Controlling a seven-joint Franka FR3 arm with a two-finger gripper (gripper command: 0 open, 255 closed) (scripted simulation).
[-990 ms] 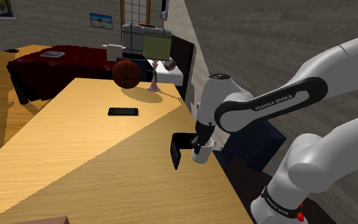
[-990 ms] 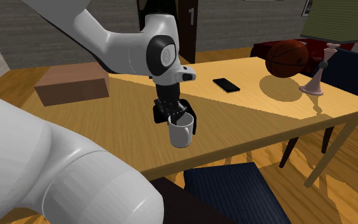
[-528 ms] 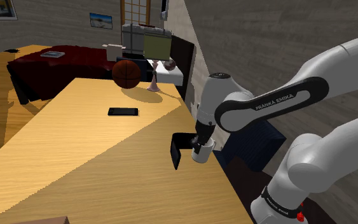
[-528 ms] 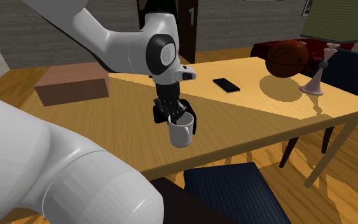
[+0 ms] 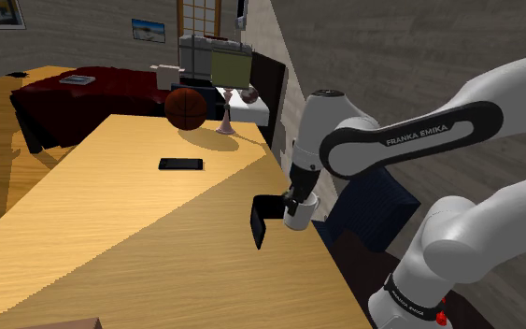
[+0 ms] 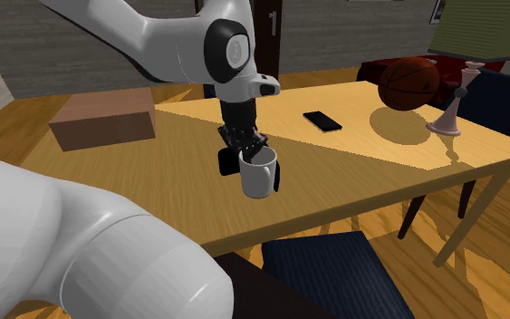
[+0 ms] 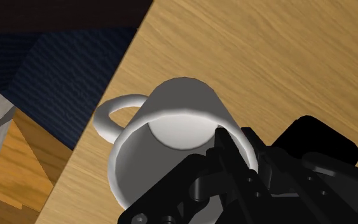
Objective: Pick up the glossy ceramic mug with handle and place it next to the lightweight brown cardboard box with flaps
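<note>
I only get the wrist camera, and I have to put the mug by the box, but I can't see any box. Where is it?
Observer: The brown box sits on the same table, toward the second exterior view's left, well apart from the mug.
Operator: Is anything else on the table?
Observer: A black phone lies flat on the mug's other side, away from the box.
Operator: Anything bigger?
Observer: A basketball and a lamp sit at the table's end farthest from the box.
</note>
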